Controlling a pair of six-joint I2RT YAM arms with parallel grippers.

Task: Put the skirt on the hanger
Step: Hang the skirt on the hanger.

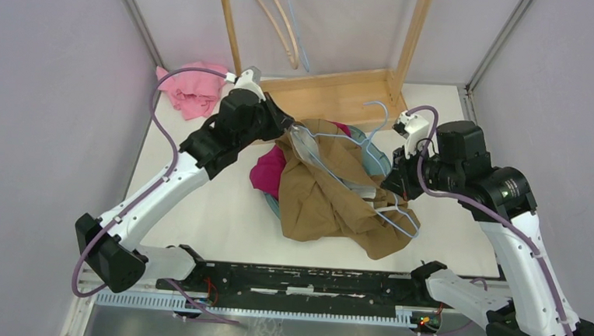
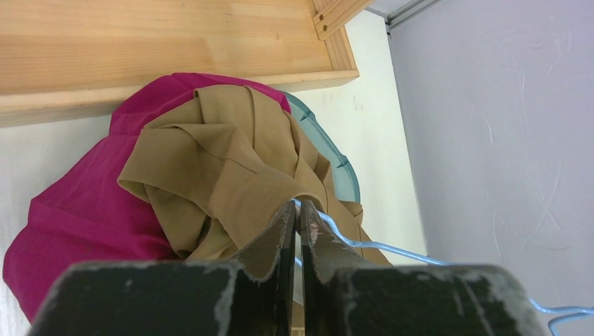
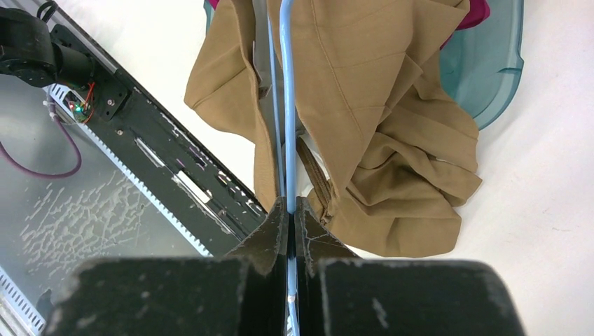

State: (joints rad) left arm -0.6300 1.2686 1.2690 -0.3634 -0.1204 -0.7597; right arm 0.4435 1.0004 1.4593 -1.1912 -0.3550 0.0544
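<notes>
Skirt lies heaped on the bench, left pincer pinched shut on its tan cloth, right pincer clamped on the blue hanger.

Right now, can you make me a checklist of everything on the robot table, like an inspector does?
Surface: white table.
Job's things: tan skirt heaped mid-table; blue wire hanger lying across it.
Clutter: magenta cloth and teal tub under the skirt; pink cloth at the back left.
Grippers: left gripper shut on the skirt; right gripper shut on the hanger.
Cables: purple cables loop along both arms.
Surroundings: wooden rack with spare hangers behind; grey walls.
</notes>
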